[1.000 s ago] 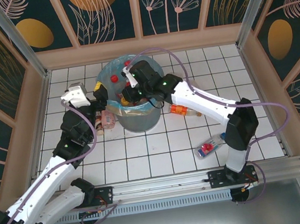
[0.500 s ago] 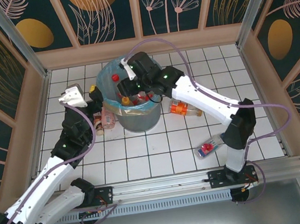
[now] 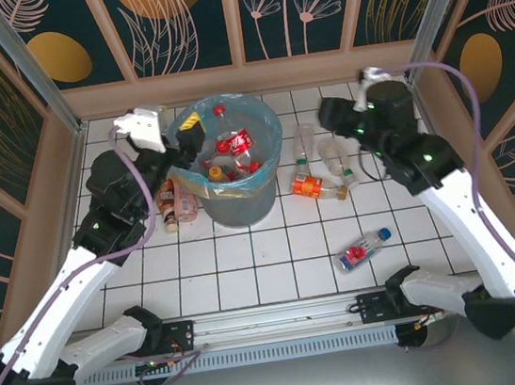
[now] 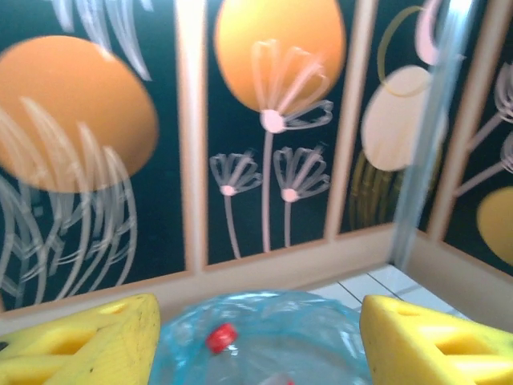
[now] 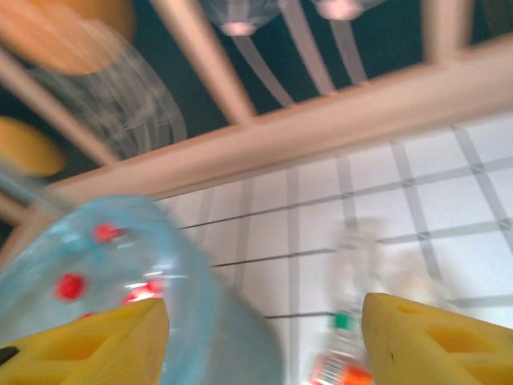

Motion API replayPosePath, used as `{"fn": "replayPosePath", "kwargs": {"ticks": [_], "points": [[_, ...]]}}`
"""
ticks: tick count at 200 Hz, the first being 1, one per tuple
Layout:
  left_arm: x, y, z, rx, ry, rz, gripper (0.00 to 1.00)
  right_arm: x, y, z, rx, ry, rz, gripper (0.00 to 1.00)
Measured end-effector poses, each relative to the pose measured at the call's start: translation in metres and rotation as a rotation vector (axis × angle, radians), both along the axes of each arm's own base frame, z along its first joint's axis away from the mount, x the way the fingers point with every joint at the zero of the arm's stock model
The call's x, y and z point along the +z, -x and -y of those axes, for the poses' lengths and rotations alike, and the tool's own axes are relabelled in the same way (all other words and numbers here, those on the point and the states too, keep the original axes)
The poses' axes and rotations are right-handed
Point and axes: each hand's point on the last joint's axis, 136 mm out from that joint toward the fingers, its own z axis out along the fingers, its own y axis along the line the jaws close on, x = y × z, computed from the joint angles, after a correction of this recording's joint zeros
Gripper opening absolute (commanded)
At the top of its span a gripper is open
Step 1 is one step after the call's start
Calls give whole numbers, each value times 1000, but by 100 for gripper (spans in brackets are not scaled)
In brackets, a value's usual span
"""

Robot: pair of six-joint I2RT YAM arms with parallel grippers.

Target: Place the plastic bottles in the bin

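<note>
The grey bin [image 3: 241, 209], lined with a light-blue bag, stands at the back middle and holds several bottles, a red-labelled one [image 3: 235, 141] on top. My left gripper [image 3: 187, 135] hovers open over the bin's left rim. In the left wrist view its yellow fingers [image 4: 80, 345] frame the bag [image 4: 272, 321] and a red cap [image 4: 222, 337]. My right gripper [image 3: 327, 113] hangs open and empty to the right of the bin, above clear bottles [image 3: 332, 156]. The right wrist view shows the bin [image 5: 104, 265] at left and a green-capped bottle [image 5: 345, 321] between the fingers [image 5: 437, 341].
An orange-labelled bottle [image 3: 312, 187] lies just right of the bin. A blue-capped bottle [image 3: 363, 251] lies nearer the front. Pink-labelled bottles [image 3: 175, 203] lie against the bin's left side under my left arm. Wooden walls close in the tiled floor.
The right arm has swung from over the bin out to the right, and a red-labelled bottle now lies on top inside. The left gripper has moved up to the bin's left rim.
</note>
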Motion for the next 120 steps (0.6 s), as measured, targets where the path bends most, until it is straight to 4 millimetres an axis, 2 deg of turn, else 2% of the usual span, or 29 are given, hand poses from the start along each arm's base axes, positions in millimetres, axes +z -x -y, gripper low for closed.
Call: {"fn": "replayPosePath", "kwargs": {"ticks": [21, 41, 59, 81, 101, 120], "points": [[-15, 6, 33, -95, -64, -26, 67, -49, 11, 52, -127, -47, -136, 67], [-23, 11, 59, -165, -106, -39, 67, -95, 15, 77, -170, -106, -262, 65], [-22, 15, 79, -210, -125, -33, 67, -142, 19, 79, -149, -193, -380, 61], [-25, 32, 115, -295, -150, -29, 67, -193, 25, 74, -126, -333, -477, 56], [-37, 48, 148, -373, -170, -40, 67, -224, 30, 62, -96, -437, -520, 56], [-52, 61, 172, -429, -193, -57, 67, -244, 28, 56, -86, -498, -537, 58]]}}
